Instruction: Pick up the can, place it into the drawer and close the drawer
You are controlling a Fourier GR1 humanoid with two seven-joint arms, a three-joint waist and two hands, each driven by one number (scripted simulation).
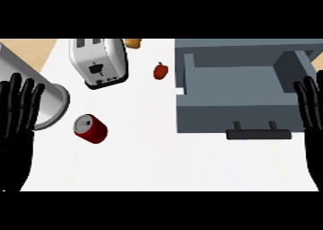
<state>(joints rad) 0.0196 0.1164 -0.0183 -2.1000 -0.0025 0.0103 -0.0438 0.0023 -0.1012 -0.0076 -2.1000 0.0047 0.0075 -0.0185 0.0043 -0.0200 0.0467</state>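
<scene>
The 2 hands, left hand point(15, 110) and right hand point(314, 105), are resting released with fingers straight at the view's edges, while the red can point(90, 128) is standing on the white table point(164, 166), well apart from the open drawer point(240, 92), so the pick-up is likely pending, calling for a reach to the can.

text: none readable | can point(90, 128): no legible label | toaster point(98, 61): no markings legible
</scene>
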